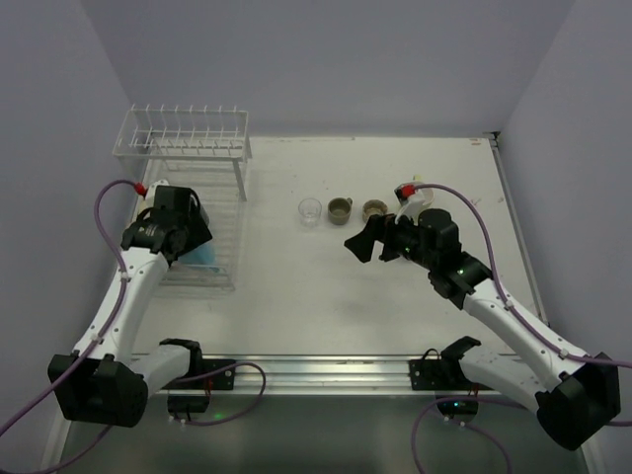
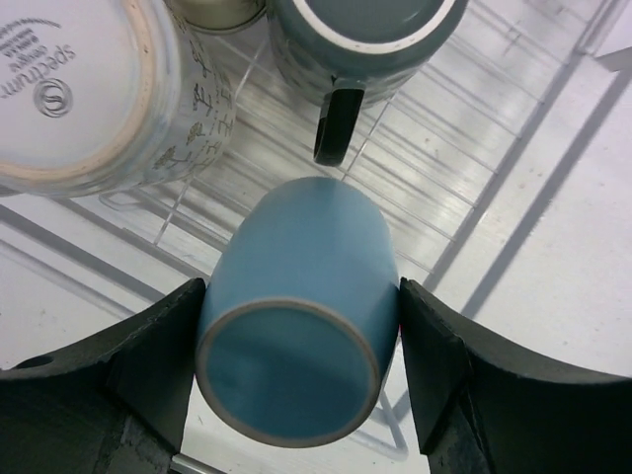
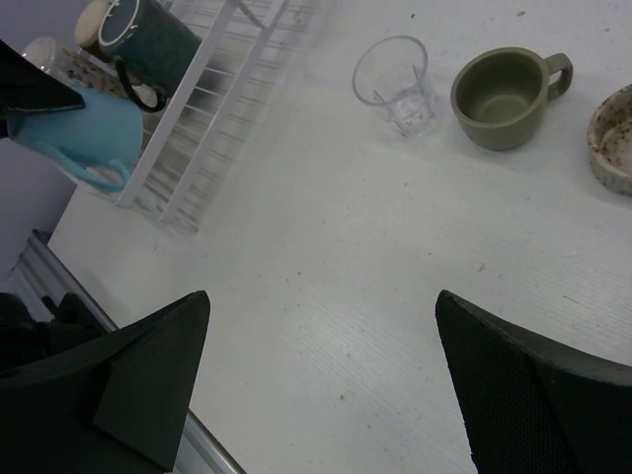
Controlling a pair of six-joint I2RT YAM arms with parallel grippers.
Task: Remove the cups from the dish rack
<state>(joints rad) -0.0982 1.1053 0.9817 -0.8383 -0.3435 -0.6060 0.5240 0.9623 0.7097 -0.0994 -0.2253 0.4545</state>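
My left gripper (image 1: pixel 188 240) is shut on a light blue cup (image 2: pixel 286 385), base toward the camera, over the near end of the dish rack's lower tray (image 1: pixel 222 212); my fingers (image 2: pixel 158 346) press both its sides. The cup also shows in the top view (image 1: pixel 204 256) and right wrist view (image 3: pixel 84 133). In the rack lie a dark grey mug (image 2: pixel 355 39), a white printed mug (image 2: pixel 89 89) and a metallic cup (image 2: pixel 217 12). On the table stand a clear glass (image 1: pixel 310 211), a tan mug (image 1: pixel 340 209) and a speckled cup (image 1: pixel 374 209). My right gripper (image 1: pixel 363 243) is open and empty above bare table.
The rack's raised peg shelf (image 1: pixel 188 133) stands at the far left by the wall. The right wrist view shows the glass (image 3: pixel 395 84), the tan mug (image 3: pixel 504 97), the speckled cup (image 3: pixel 614 138) and the rack's edge (image 3: pixel 188 109). A metal rail (image 1: pixel 316 370) runs along the near edge.
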